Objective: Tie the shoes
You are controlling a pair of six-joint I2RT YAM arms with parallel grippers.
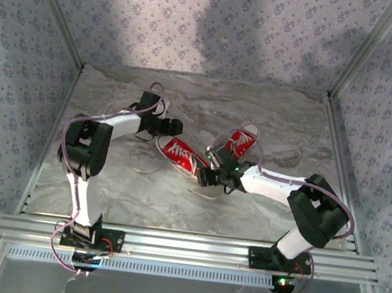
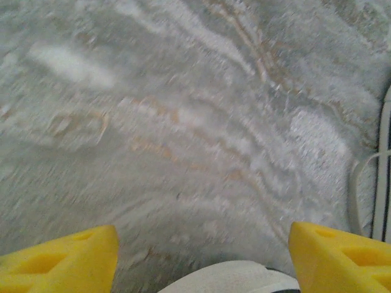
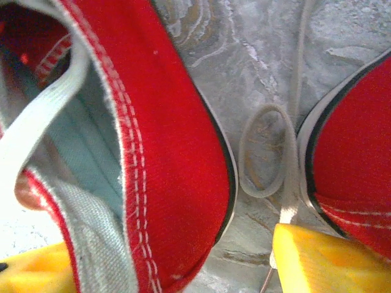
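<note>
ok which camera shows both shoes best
The top external view: it takes in both shoes nearly whole. The right wrist view is very close, catching red canvas of each and a lace loop between. The left wrist view has a white rounded bit, maybe a toe cap.

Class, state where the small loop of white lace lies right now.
In the right wrist view, the lace loop lies flat on the marbled table between the two red shoes, just above a yellow finger.

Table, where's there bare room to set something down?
Free: the strip of table along the back wall, and the stretch between the shoes and the near rail. Crowded: the middle, around the shoes, left arm and right arm.
</note>
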